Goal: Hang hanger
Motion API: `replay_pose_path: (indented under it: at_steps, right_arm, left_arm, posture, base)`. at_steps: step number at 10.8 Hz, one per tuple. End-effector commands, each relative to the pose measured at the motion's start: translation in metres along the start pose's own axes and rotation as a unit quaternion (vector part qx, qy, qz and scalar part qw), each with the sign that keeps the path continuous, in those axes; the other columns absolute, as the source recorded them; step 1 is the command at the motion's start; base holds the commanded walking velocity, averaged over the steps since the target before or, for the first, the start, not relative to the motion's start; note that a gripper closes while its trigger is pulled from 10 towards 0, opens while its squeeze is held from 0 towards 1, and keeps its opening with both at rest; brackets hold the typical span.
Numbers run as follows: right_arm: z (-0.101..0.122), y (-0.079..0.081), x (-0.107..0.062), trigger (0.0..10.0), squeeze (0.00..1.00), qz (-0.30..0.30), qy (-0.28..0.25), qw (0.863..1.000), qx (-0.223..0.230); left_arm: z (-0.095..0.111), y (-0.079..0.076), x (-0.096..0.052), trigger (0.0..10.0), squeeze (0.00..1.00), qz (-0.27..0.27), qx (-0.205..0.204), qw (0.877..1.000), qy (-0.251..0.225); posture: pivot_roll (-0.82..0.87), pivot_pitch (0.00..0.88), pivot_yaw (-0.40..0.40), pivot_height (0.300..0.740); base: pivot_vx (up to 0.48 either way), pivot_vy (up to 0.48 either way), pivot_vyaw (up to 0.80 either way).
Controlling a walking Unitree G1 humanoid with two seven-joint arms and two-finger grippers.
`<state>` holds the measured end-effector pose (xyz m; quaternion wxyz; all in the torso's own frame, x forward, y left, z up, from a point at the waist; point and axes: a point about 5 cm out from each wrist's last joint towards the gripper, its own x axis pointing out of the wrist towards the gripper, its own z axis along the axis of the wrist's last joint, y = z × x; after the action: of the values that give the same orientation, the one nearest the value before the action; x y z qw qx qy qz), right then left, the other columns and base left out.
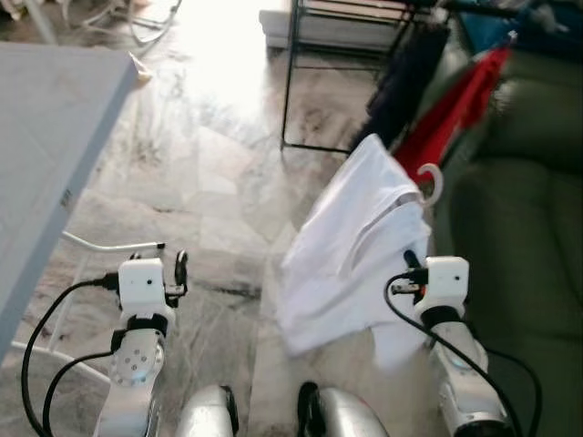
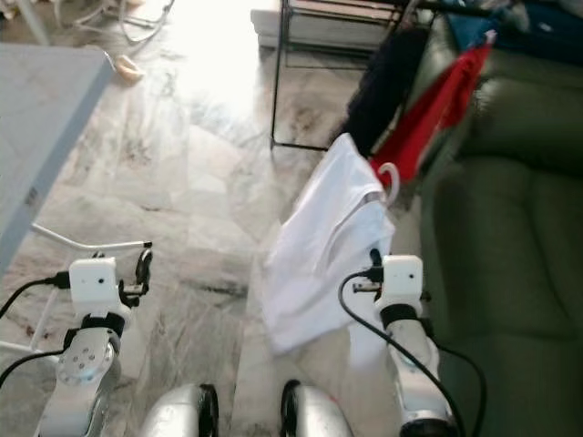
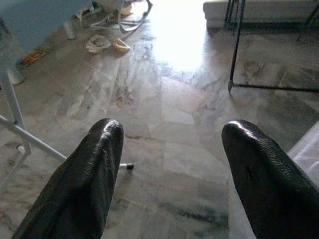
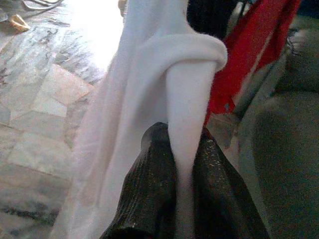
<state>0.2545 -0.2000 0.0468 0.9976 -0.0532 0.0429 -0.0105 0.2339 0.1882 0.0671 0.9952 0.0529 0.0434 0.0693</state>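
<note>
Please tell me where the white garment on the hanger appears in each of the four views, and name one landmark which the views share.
Left eye view: white garment right of centre, above the right gripper.
Right eye view: white garment at centre, hanger hook at its upper right.
Left wrist view: a pale edge at the right border, probably the garment.
Right wrist view: the garment fills the middle, clamped between the fingers.
Shared landmark: marble floor.

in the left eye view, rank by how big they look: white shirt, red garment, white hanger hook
1. white shirt, by far the largest, though nearest the camera
2. red garment
3. white hanger hook, smallest
</note>
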Motion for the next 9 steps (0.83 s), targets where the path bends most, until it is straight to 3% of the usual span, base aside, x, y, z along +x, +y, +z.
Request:
replay_pose_path:
  at_steps: [1,6,9]
  right_arm:
    - [0.0152,-0.0037,0.006,10.0,0.0,0.0,-0.033,0.999,-0.004]
    - [0.0157,0.0001,0.0085,10.0,0.0,0.023,-0.029,0.999,-0.004]
    - [0.0177,-0.0018,0.0118,10.0,0.0,0.025,-0.028,0.999,-0.009]
  left_arm:
    - [0.0022,0.001,-0.0004,10.0,0.0,-0.004,0.003,1.0,-0.005]
    - [0.0024,-0.0001,-0.0025,10.0,0.0,-0.02,0.007,1.0,-0.001]
    - [0.0021,0.0002,-0.0016,10.0,0.0,-0.024,0.008,1.0,0.002]
  posture:
    - [0.04,0.215,-0.085,0.74]
    - [0.04,0.225,-0.078,0.74]
    - [0.03,0.224,-0.076,0.74]
  base:
    - [0.431,0.0,0.0]
    - [0.435,0.0,0.0]
    - [0.326,0.349,0.0]
